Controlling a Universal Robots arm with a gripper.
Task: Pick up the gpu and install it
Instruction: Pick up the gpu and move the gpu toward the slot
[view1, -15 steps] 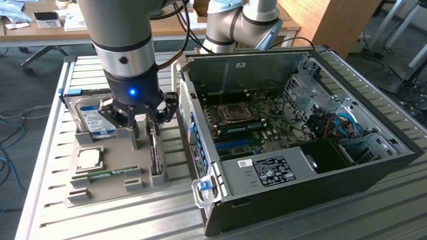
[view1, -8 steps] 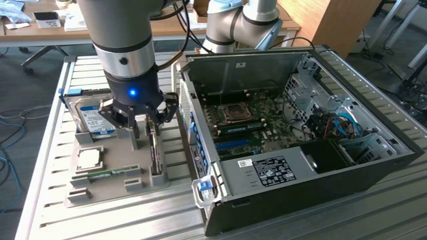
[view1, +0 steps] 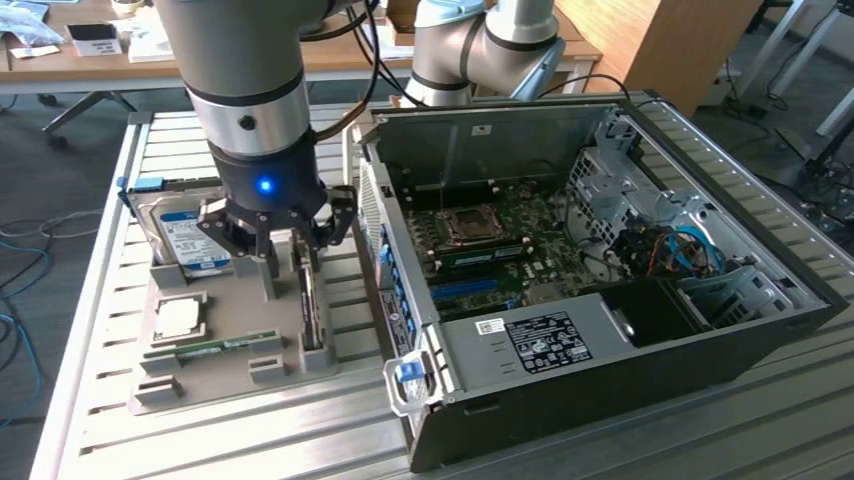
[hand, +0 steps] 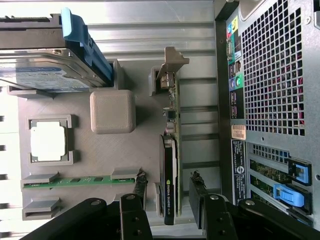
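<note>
Straddling gpu | gripper jaws apart (gpu on edge in tray)

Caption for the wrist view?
Open end effector, fingers either side of the gpu standing on edge in a grey tray.

"How does the arm stand?"
"Upright at the exterior view's left, reaching straight down, a blue light glowing on its wrist."
"And the end effector?"
"Pointed downward, its two dark fingers spread wide apart."
</note>
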